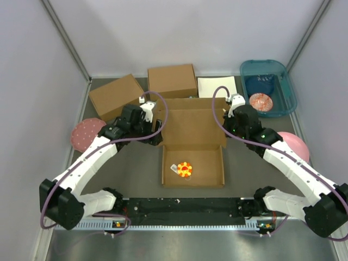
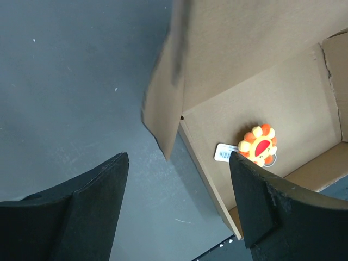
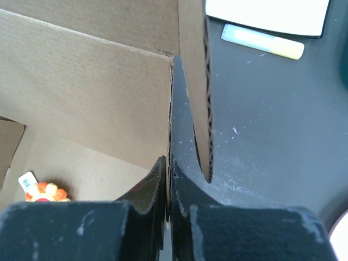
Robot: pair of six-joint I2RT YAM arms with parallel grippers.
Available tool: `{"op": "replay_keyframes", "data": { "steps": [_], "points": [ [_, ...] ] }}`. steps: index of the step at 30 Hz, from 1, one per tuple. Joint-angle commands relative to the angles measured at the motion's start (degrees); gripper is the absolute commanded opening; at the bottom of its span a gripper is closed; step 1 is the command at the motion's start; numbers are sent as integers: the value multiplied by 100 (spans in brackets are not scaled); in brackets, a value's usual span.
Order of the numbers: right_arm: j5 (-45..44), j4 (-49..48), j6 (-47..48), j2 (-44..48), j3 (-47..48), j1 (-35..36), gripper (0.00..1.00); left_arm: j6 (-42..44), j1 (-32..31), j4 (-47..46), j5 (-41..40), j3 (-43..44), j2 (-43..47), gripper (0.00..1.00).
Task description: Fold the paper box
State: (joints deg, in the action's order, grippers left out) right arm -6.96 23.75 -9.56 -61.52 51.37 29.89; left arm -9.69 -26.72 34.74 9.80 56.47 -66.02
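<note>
Top external | paper box (image 1: 204, 159) tray long axis left-right, lid far | left fingers (image 2: 92, 212) released; right fingers (image 3: 145, 189) clenched

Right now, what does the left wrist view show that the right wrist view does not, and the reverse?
Only the left wrist: the left gripper, open, over the dark table beside the left flap of the paper box. Only the right wrist: the right gripper, shut, by the box's right flap, with a white sheet and a pale yellow stick beyond. Both: the box's inside and the orange flower toy with its white tag.
</note>
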Motion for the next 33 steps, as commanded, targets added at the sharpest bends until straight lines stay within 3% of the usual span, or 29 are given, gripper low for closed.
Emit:
{"op": "replay_keyframes", "data": {
  "steps": [1, 12, 27, 33],
  "points": [
    [28, -125, 69, 105, 22, 96, 0, 143, 114, -319, 162, 434, -331, 77],
    [19, -125, 77, 140, 13, 114, 0, 231, 193, -477, 444, 752, -816, 50],
    [54, -134, 60, 43, 39, 131, 0, 240, 193, -987, 461, 14, -561, 39],
    [63, -134, 60, 70, 30, 131, 0, 196, 193, -1057, 470, 5, -552, 21]
  ]
}}
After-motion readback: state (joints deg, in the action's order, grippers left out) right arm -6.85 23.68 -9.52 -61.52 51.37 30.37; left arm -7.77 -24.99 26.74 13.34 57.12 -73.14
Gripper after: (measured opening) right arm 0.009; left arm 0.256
